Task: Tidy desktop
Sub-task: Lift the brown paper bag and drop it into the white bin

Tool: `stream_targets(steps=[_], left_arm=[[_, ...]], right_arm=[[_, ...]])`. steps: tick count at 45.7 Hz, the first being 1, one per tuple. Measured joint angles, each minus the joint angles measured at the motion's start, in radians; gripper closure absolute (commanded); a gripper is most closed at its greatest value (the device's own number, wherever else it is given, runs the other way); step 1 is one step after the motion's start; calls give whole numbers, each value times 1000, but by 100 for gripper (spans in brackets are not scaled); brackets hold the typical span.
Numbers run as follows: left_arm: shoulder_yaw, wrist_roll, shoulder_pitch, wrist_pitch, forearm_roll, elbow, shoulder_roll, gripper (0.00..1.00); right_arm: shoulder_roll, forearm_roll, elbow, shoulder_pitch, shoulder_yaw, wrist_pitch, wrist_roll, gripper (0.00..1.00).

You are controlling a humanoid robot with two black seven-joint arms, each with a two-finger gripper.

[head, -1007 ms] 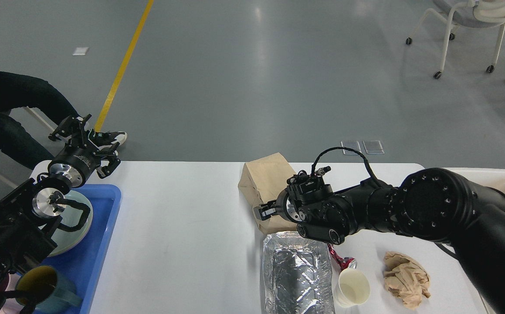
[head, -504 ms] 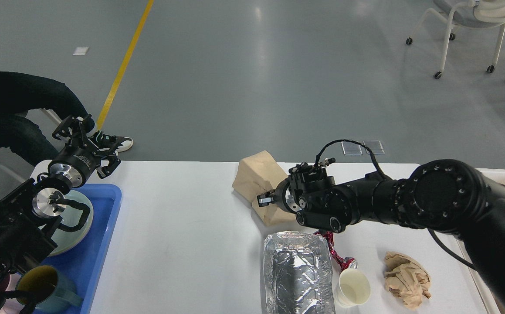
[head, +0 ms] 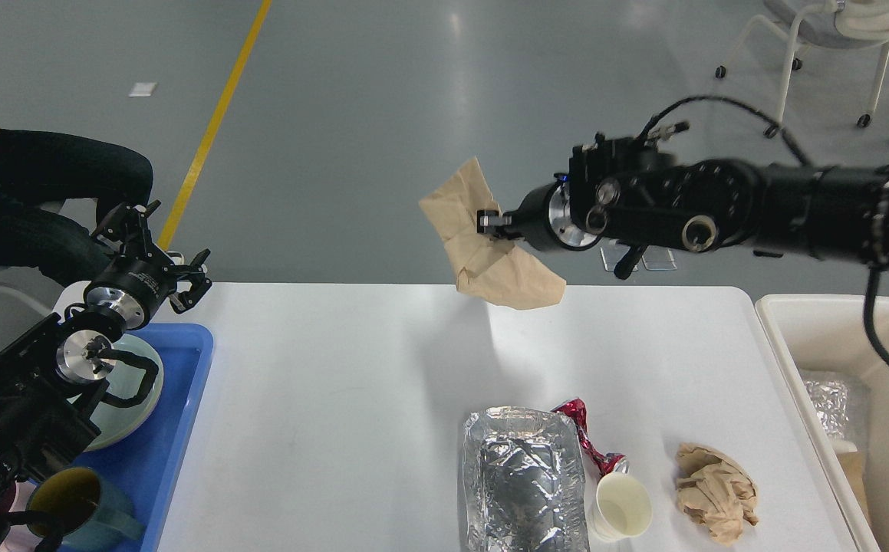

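Evidently a disposal step was in hand: the brown paper bag [head: 490,249] was held pinched in the right gripper [head: 490,222] fingers, clear above the white surface [head: 337,368], the left gripper [head: 154,249] was spread open, and carriage to the white bin [head: 789,337] beside that surface was judged next.

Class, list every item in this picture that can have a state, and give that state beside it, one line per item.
right gripper: shut on the brown paper bag
brown paper bag: crumpled, lifted clear of the desktop
left gripper: open, empty
foil bag: lying flat
paper cup: upright
crumpled brown paper: balled up
white bin: holds some trash
mug: upright in blue tray
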Motion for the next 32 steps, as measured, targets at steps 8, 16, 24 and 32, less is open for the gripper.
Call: stream_targets(steps=[8,16,24,32], left_arm=[[0,0,0,0,0,0,0,3],[1,0,0,0,0,0,0,3],[1,0,0,0,0,0,0,3],[1,0,0,0,0,0,0,3]], right_arm=[[-146,94,18,172,32,131,3,100],[-214,152,5,242,2,173,1,100],[-272,167,-115,219,-109,162,-2,100],[-440,167,-214,114,-151,157,-2,100]])
